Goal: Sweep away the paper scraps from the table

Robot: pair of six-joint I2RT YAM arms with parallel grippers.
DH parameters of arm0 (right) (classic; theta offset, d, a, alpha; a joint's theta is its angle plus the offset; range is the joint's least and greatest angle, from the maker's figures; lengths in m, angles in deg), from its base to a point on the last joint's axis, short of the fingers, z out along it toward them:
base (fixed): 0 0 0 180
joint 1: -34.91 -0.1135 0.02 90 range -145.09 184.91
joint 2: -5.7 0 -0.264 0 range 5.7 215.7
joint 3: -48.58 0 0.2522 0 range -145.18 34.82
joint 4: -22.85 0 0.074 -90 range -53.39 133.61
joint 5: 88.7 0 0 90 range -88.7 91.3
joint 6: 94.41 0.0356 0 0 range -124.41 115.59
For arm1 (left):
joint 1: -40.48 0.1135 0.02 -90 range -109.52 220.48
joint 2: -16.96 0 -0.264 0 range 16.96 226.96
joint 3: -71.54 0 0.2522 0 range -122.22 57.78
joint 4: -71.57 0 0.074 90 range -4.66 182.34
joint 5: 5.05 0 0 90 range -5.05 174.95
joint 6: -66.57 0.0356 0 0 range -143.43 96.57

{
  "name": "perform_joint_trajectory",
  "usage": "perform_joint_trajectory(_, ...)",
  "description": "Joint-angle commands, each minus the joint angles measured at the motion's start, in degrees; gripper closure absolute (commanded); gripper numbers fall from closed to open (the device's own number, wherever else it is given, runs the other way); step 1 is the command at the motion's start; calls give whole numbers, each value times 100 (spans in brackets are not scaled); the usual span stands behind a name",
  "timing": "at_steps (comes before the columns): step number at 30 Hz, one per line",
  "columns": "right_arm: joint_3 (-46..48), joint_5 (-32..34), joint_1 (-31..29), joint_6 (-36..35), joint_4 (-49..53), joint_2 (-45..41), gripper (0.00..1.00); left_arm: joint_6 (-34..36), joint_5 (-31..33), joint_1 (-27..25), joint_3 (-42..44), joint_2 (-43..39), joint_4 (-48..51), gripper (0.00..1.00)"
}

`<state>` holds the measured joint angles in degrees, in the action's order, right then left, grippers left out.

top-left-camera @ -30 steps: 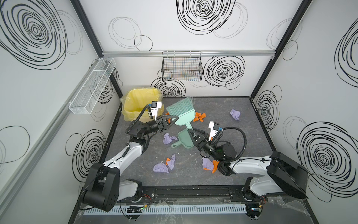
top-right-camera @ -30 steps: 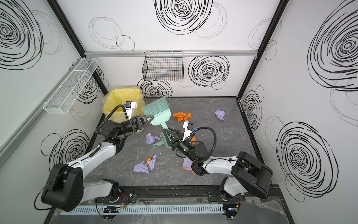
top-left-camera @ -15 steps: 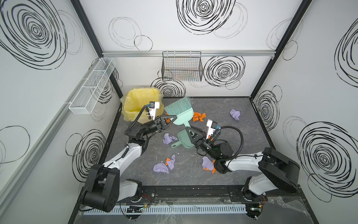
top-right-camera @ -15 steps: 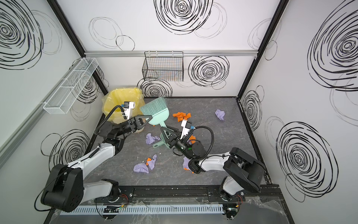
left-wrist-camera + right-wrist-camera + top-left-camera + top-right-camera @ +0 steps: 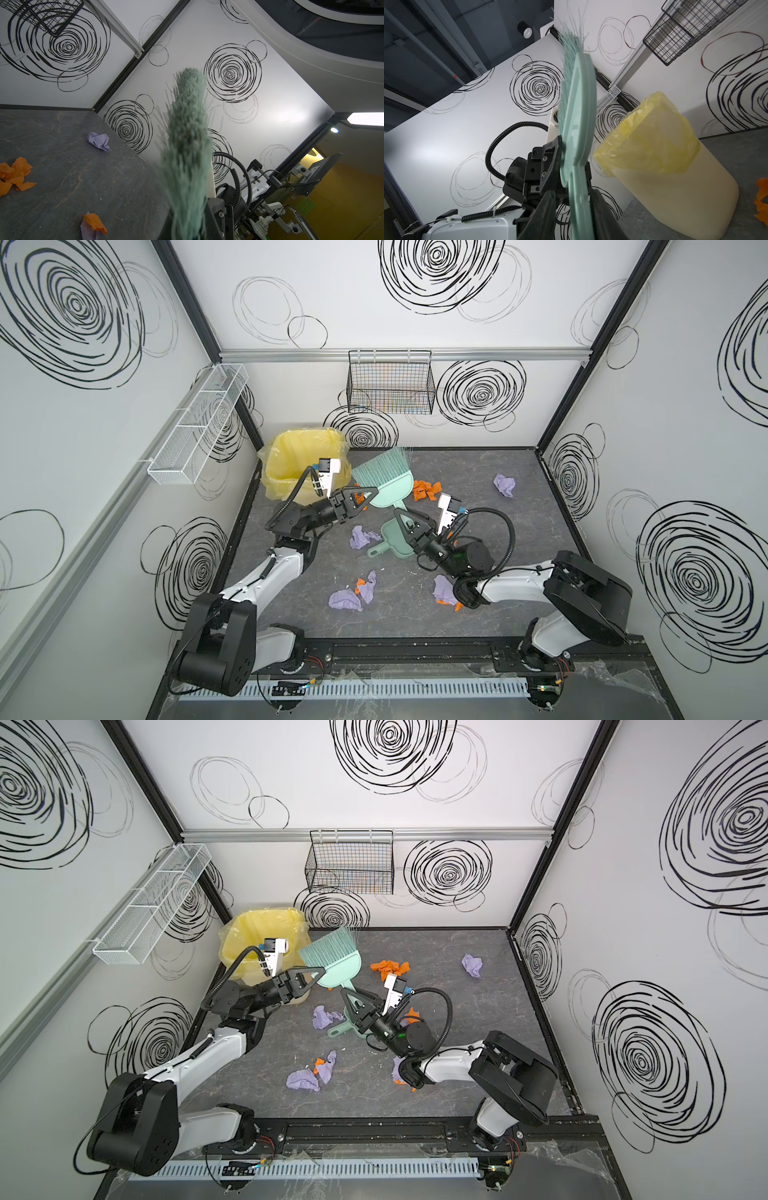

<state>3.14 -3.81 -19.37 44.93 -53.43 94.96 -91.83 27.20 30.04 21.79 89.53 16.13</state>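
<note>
My left arm stretches toward the yellow-lined bin (image 5: 272,477) with the wrist lifted. The left gripper (image 5: 366,498) is closed tight on the mint hand brush (image 5: 384,479), which has its bristles up beside the bin. The right gripper (image 5: 405,516) tilts upward, its jaws a little apart around the brush handle. The paper scraps (image 5: 426,489) lie on the table (image 5: 478,614), outside the bin.

Vs ~1 s ago: right gripper (image 5: 401,515) has crept toward 10 o'clock in both top views, right up to the handle end of the brush (image 5: 388,487); the right wrist view has that handle btwn its fingers. Its arm's big black elbow link (image 5: 582,593) swung in toward 10 too. The brush nudged a hair toward 11.
</note>
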Motion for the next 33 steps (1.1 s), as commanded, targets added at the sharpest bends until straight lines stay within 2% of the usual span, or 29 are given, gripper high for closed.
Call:
perform_joint_trajectory(1,-110,79,39,50,-813,63,69,-68,30,69,25,-104,-563,100)
perform_joint_trajectory(10,-14,218,51,-95,-641,-139,73,-68,-12,121,43,-24,-611,100)
perform_joint_trajectory(22,-40,220,65,-135,-447,-194,83,-55,-25,125,63,11,-629,100)
perform_joint_trajectory(23,-32,220,65,-134,-421,-201,85,-55,-21,123,65,11,-624,97)
perform_joint_trajectory(24,-27,241,65,-138,-397,-205,87,-51,-25,121,63,13,-628,88)
perform_joint_trajectory(33,113,589,71,-243,392,-584,90,-52,-217,117,-17,44,-751,42)
